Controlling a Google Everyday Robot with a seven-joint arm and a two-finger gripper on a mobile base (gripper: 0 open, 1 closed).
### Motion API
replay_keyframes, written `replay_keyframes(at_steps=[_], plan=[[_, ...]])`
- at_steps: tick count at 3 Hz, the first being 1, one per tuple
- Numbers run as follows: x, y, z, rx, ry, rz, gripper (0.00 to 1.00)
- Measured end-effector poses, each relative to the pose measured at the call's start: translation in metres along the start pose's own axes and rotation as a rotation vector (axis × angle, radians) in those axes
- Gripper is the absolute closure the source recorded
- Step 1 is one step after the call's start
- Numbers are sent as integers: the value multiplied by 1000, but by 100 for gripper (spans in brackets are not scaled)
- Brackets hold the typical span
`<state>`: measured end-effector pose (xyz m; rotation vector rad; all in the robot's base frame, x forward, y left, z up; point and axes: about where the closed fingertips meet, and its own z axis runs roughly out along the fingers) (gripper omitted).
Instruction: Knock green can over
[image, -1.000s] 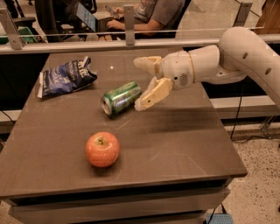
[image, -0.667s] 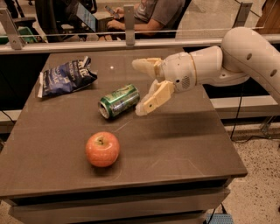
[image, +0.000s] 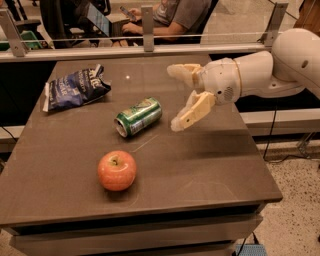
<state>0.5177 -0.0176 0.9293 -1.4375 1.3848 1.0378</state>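
Observation:
The green can (image: 138, 117) lies on its side near the middle of the dark table (image: 200, 165), its silver top facing front left. My gripper (image: 176, 97) hovers just right of the can, clear of it and a little above the table. Its two cream fingers (image: 192, 111) are spread wide apart and hold nothing. The white arm reaches in from the right.
A red apple (image: 117, 170) sits in front of the can, toward the table's front edge. A dark blue chip bag (image: 75, 88) lies at the back left. A railing with glass (image: 145, 47) runs behind the table, with seated people beyond it.
The can lies about where it was, still on its side. My gripper has drawn back to the right, away from the can, still open.

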Motion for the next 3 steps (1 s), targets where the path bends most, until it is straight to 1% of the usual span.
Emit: replay_keyframes(at_steps=[1,2,3], plan=[[11,-22,-37,67,34,-25,0],[22,-41,-77,132,66,-33,0],[19,-45,-83,145,66,-40,0]])
